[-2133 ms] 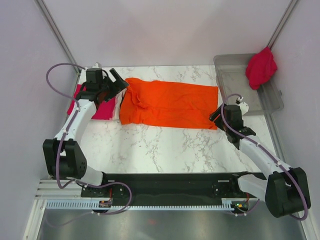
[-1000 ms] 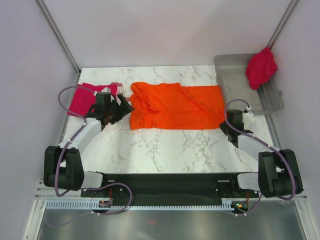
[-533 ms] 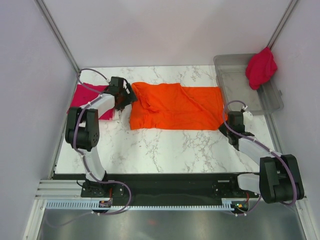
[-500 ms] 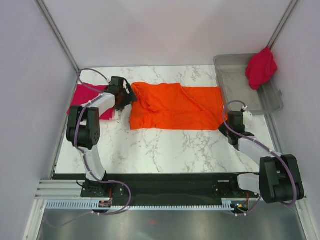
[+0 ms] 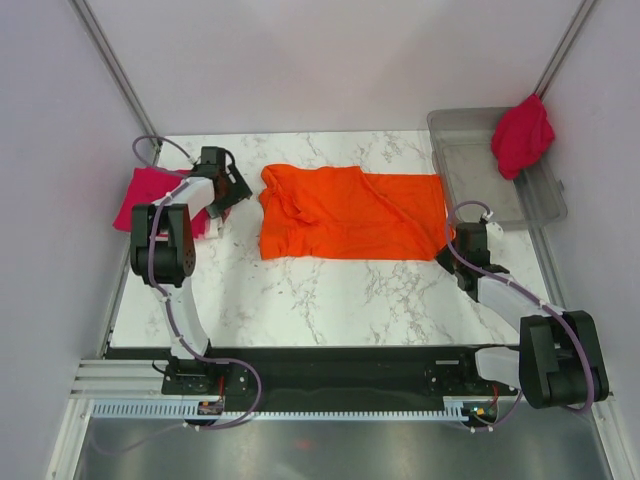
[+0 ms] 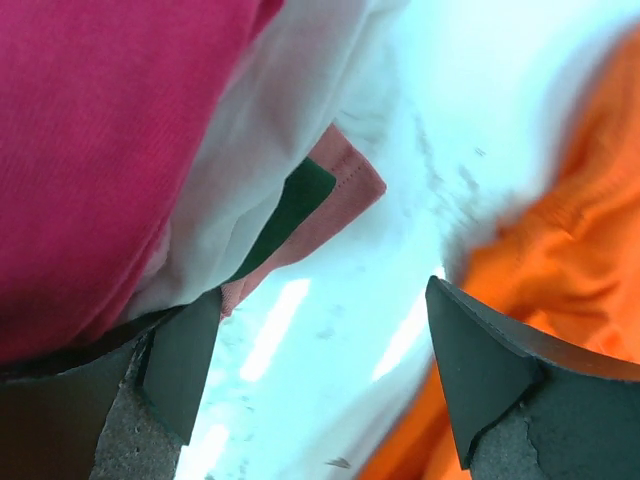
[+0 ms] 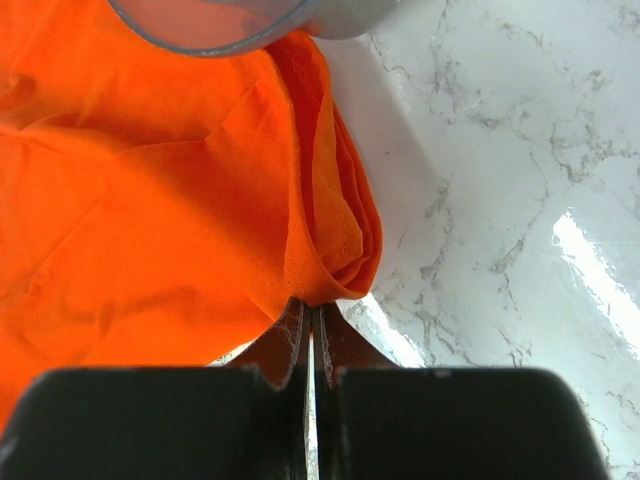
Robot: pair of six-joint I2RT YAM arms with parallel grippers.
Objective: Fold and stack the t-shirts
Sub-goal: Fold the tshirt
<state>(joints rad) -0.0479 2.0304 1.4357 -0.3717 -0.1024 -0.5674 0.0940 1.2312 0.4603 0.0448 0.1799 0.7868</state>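
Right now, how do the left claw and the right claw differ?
The left claw stands wide open; the right claw is shut. The left claw hangs over the table between the crimson t-shirt stack and the orange t-shirt. The right claw's tips meet that shirt's folded near-right corner; whether cloth is pinched cannot be told. Both sit low at the orange t-shirt's ends.

Left pincer (image 6: 322,292) gapes wide, arm reaching far left; right pincer (image 7: 310,314) pressed closed.
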